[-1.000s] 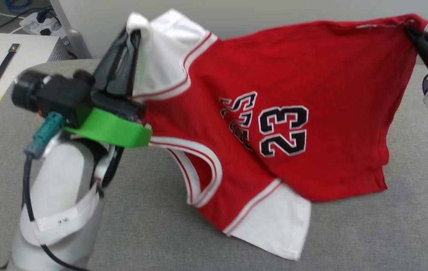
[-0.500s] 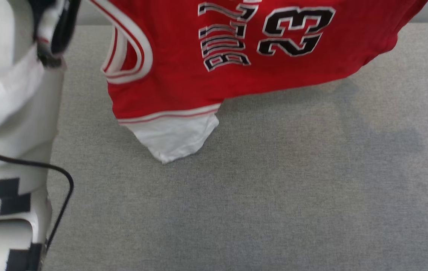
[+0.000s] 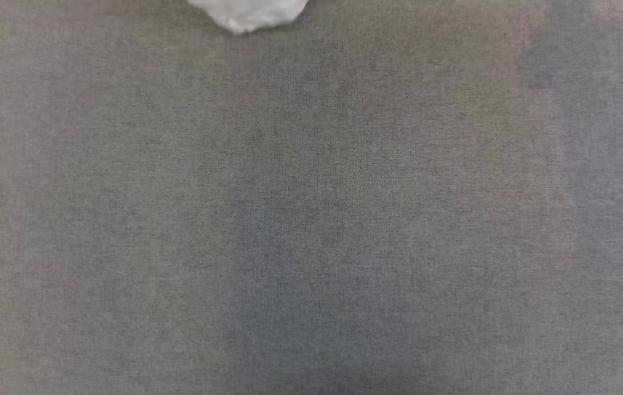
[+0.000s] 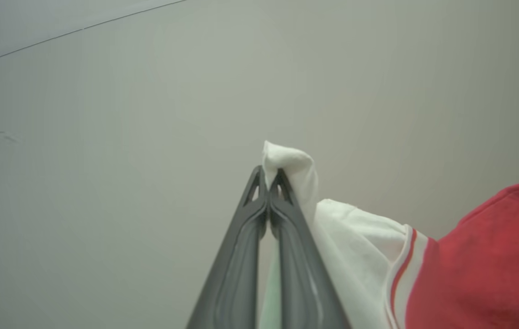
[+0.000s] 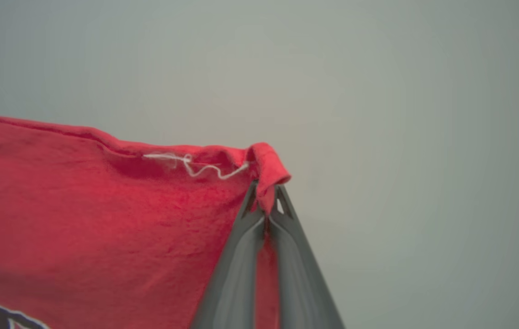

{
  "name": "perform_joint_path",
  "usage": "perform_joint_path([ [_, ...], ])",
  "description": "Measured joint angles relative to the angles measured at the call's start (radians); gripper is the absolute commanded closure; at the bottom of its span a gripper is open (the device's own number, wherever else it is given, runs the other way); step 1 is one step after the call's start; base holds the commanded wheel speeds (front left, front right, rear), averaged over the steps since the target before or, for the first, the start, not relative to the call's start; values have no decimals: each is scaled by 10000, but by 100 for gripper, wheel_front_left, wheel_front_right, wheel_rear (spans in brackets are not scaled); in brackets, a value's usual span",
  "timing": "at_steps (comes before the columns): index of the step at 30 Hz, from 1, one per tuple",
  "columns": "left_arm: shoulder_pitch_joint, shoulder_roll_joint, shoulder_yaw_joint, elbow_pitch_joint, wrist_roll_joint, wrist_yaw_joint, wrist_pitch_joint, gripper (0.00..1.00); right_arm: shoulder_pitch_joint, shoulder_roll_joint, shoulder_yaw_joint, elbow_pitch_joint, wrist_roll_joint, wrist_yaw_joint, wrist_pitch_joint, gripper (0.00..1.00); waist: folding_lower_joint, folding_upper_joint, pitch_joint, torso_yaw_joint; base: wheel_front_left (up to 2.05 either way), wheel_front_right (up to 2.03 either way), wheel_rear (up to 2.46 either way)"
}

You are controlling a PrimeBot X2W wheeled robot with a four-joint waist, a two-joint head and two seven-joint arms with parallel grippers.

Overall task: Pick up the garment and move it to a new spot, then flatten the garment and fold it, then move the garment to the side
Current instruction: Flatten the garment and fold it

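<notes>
A: Red jersey (image 5: 104, 205) hung stretched in the air, you saw? Its white sleeve tip (image 3: 248, 13) dangled over the grey cloth surface (image 3: 311, 219) at the head view's top.
B: Yep. Your left gripper (image 4: 267, 176) was pinched tight on a white sleeve, right gripper (image 5: 266, 192) clamped a red corner.

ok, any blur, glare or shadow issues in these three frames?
Head view: soft and blocky, faint shadow patches on the grey surface, tip of the garment at the top edge. Left wrist view: left gripper sharp, flat even light, no glare. Right wrist view: crisp at the right gripper, loose white thread resolved.
</notes>
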Motion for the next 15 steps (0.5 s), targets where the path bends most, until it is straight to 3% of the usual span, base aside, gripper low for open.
perform_joint_path([
  [8,-1623,199,-472,1553,-280,0,-483,100,-1504,525,514,1770,-169,0,-941,100,1,0,883,-115,0,0,0],
  [15,-1303,474,-1369,2428,-867,0,-821,100,-1557,648,1755,2846,575,0,-1417,100,0,0,1282,-285,0,0,0],
])
